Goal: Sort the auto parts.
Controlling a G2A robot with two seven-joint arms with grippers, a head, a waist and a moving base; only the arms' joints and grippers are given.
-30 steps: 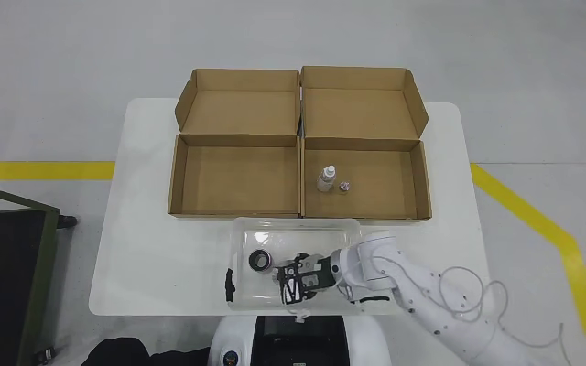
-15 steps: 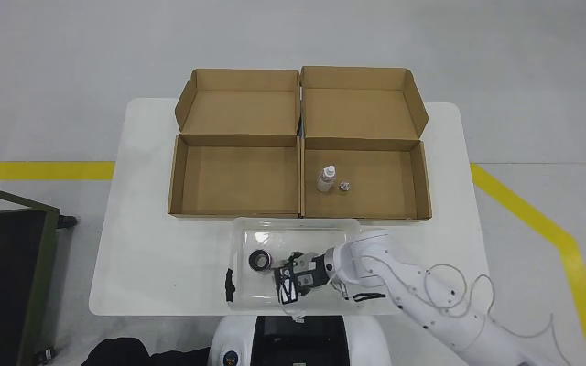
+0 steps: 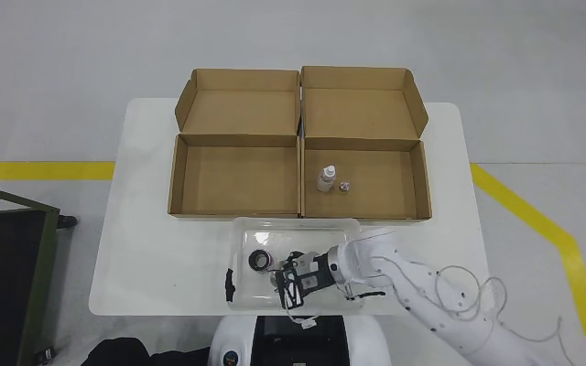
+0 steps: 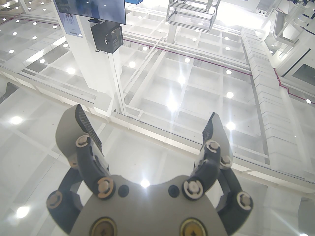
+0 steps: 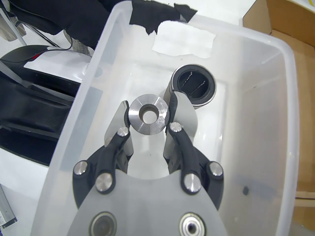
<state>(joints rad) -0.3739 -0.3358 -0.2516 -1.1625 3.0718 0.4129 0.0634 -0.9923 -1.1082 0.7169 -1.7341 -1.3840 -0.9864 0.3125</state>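
The steel ring [image 5: 149,116] is pinched in our right gripper [image 5: 149,108], low inside the clear bin [image 5: 283,50], just beside the linear bearing [image 5: 193,87]. Over the last second the gripper barely shifted (only the arm behind it flexed), so we judge the lift is due. We count two parts in the bin. There are two cartons, the left box [image 3: 233,178] and the right box [image 3: 385,183], the latter holding one bottle [image 3: 326,177] and one small part [image 3: 343,185]. Our left gripper [image 4: 146,114] gapes, holding nothing.
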